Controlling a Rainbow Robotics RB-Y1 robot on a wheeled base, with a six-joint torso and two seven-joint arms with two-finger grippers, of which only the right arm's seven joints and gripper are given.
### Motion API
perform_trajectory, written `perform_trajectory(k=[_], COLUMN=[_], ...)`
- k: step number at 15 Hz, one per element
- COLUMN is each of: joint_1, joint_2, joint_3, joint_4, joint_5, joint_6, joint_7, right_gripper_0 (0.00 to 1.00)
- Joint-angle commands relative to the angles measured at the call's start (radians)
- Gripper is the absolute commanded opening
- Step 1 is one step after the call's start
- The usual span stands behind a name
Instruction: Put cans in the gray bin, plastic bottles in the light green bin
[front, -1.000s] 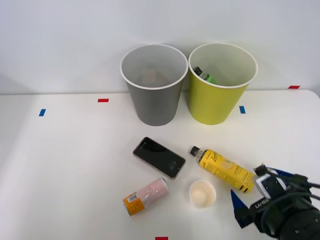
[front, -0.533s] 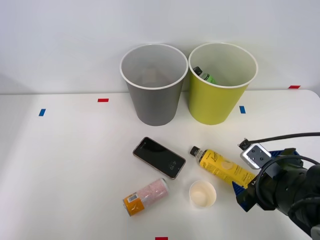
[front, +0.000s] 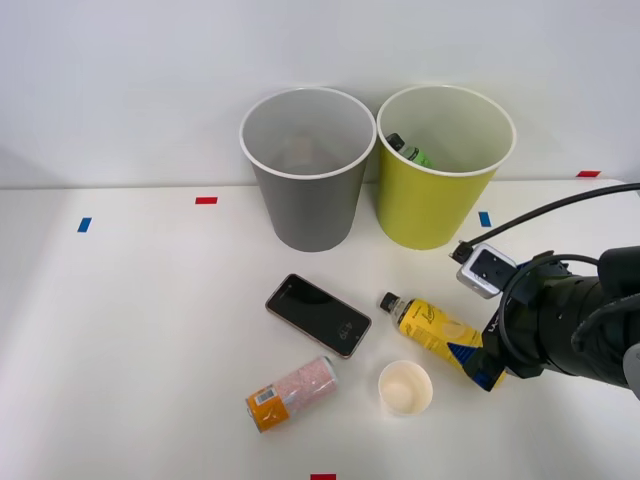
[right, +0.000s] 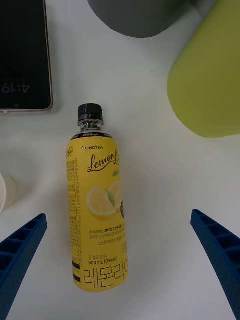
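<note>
You had the right gripper hovering over the yellow-labelled bottle, its blue fingers spread wide and holding nothing, one to either side of the bottle's lower body. Take that bottle as your landmark. It lay on its side on the white table, black cap pointing toward the black smartphone, which sat just beyond the cap end. The cream paper cup stood just beside the bottle's label, toward you. The pink can lay farther off on the cup's far side, well apart from the bottle. The light green bin stood behind the bottle, with the gray bin touching or nearly touching it on the smartphone's side. A green bottle already rested inside the light green bin.

As for handling, I judged the bottle to be round, smooth and inclined to roll, since it lay on its side. Whether it was full, I could not tell; if empty, the thin wall would give under pressure. You would have done best to close across the middle of the label, where the body is straight and widest, rather than at the tapering neck. The cup stood close enough that one finger might have nudged it.
</note>
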Motion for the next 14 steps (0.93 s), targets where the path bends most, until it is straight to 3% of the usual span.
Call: perform_trajectory(k=[1, 4, 14], joint_1=[-0.084, -0.123, -0.225], joint_2=[0.000, 0.012, 0.108], joint_3=[0.071, 0.132, 0.137], joint_4=[0.060, 0.114, 0.356], joint_5=[0.073, 0.120, 0.126], joint_6=[0.094, 0.109, 0.108], joint_7=[0.015, 0.004, 0.002], right_gripper_0=[1.00, 1.00, 1.00])
